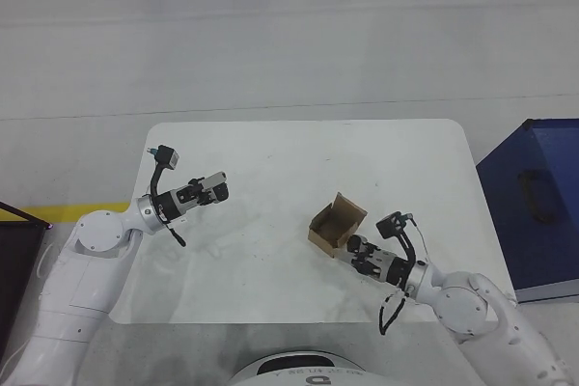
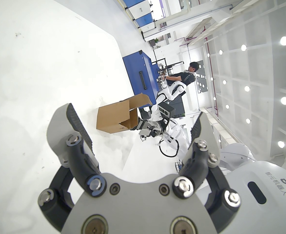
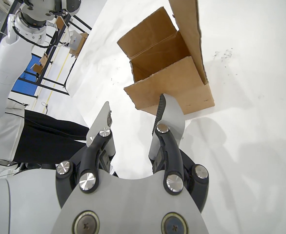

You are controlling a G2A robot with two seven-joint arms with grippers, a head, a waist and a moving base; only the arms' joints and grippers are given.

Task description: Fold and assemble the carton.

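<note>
While the cardboard carton (image 1: pixel 336 224) lies on the worktop (image 1: pixel 270 154), the right jaws stand open, one fingertip (image 3: pixel 166 108) touching its flap; the left jaws gape wide, well apart.

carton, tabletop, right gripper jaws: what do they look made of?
Carton: brown corrugated cardboard, matte; fluted, ragged cut edges show.
Table: smooth white top, maybe laminate or painted board; slight sheen, small scuffs.
Right gripper jaws: pale grey plates, metal-looking, with black ribbed pads, probably rubber.
</note>
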